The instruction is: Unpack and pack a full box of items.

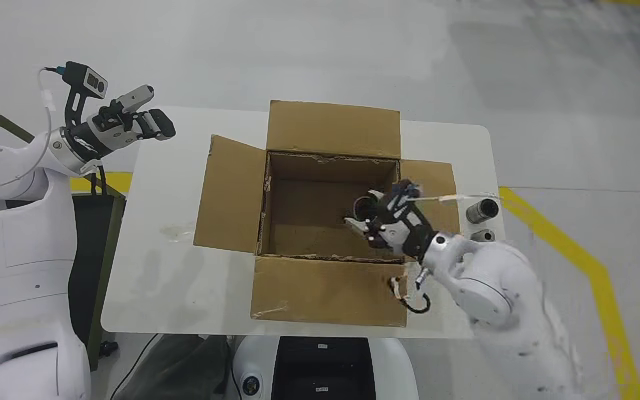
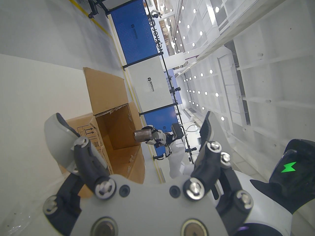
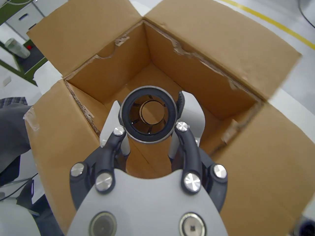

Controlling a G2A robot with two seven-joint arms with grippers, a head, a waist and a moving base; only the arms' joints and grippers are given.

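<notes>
one item in hand: a short hollow metal cylinder (image 3: pixel 149 136) with a dark ring round its open end, carried by the right gripper (image 3: pixel 149 104).
right jaws: closed narrow on the cylinder's outer wall, one on each side, just behind the dark ring.
where it is: held in the air above the open box (image 3: pixel 209 82), inside the rim and near the wall on the robot's right; bare cardboard floor shows beneath it.
left gripper (image 1: pixel 155 125): raised over the far left corner of the table (image 1: pixel 160 260), well apart from the box, jaws spread wide with nothing between them.
second cylinder (image 1: pixel 482 210): stands on the table just beside the box's right flap.
weight: probably not very heavy for its bulk, since it is a hollow tube; it could still sag in a loose hold.
stiffness: rigid, so it will not give under the jaws, and a firm squeeze should do no harm.
surface: smooth, round metal, likely slippery; it may roll or twist between flat pads.
fragility: looks tough, though the thin cardboard floor could dent if it drops from a height.
where to hold: across the outer wall near the ring end, as now; the ring end looks softer and may offer more grip.
box: light, stiff board with torn flap edges; likely to slide if bumped.
</notes>
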